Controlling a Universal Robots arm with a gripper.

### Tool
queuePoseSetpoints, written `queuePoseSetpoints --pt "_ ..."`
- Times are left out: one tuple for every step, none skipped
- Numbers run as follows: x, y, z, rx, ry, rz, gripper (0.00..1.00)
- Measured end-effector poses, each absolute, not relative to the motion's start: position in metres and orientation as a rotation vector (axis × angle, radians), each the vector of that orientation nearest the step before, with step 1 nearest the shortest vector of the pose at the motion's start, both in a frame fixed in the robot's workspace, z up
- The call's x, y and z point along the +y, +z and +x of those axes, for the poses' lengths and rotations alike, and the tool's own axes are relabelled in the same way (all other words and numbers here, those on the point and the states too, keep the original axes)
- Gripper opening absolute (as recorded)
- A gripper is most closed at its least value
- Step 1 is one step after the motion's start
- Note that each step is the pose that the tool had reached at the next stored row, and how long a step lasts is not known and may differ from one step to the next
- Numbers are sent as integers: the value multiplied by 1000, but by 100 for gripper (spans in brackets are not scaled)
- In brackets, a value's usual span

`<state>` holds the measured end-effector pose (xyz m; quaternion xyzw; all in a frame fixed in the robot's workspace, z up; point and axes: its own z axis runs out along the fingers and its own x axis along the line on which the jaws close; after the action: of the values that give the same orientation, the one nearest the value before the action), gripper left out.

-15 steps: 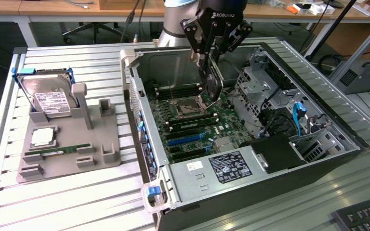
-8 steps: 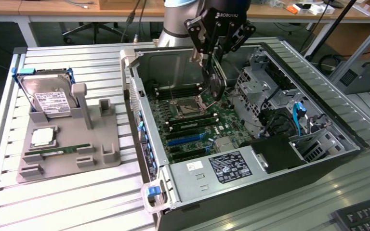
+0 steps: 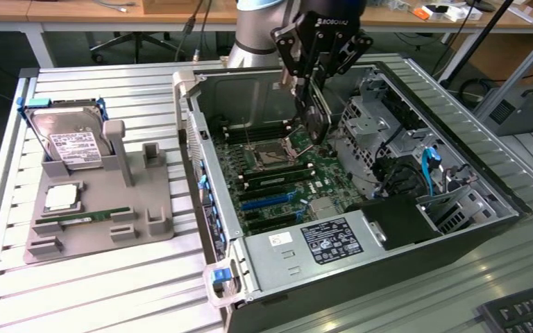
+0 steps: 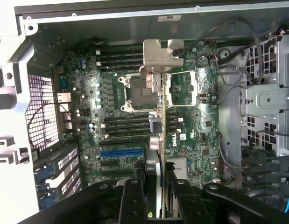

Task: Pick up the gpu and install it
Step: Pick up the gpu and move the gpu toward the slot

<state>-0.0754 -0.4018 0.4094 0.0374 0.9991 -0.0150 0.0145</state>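
Note:
My gripper (image 3: 311, 78) hangs over the open computer case (image 3: 213, 277) and is shut on the gpu (image 3: 316, 116). The gpu is a thin dark card held on edge, hanging down above the motherboard (image 3: 280, 184) near the CPU socket (image 3: 268, 151). In the wrist view the gpu (image 4: 159, 140) shows edge-on, running out from between the black fingers (image 4: 132, 198) of the gripper (image 4: 159, 189). Its silver end bracket (image 4: 158, 56) is at the far end. Below it lie the motherboard (image 4: 111, 98) and a blue expansion slot (image 4: 121, 152).
A grey tray (image 3: 146, 222) at the exterior view's left holds a hard drive (image 3: 70, 146), a CPU chip (image 3: 63, 198) and a green memory stick (image 3: 83, 218). Inside the case sit a power supply (image 3: 327, 243), a drive cage (image 3: 368, 121) and cables (image 3: 429, 170).

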Motion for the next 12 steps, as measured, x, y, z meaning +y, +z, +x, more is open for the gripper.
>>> queuePoseSetpoints --pt "-402 409 -75 3110 -47 117 27" --pt "-402 409 -73 3110 -47 117 27" --pt "-402 409 -72 3110 -47 117 27" --pt "-402 409 -71 3110 -47 117 27" --pt "-402 409 -69 3110 -47 117 27" --pt "-402 409 -68 3110 -47 117 27" --pt "-402 409 -67 3110 -47 117 27" --pt "-402 409 -66 3110 -48 117 27" --pt "-402 409 -65 3110 -48 117 27" --pt "-402 409 -64 3110 -48 117 27" --pt "-402 408 -63 3110 -48 117 27" --pt "-402 408 -62 3110 -48 117 27"
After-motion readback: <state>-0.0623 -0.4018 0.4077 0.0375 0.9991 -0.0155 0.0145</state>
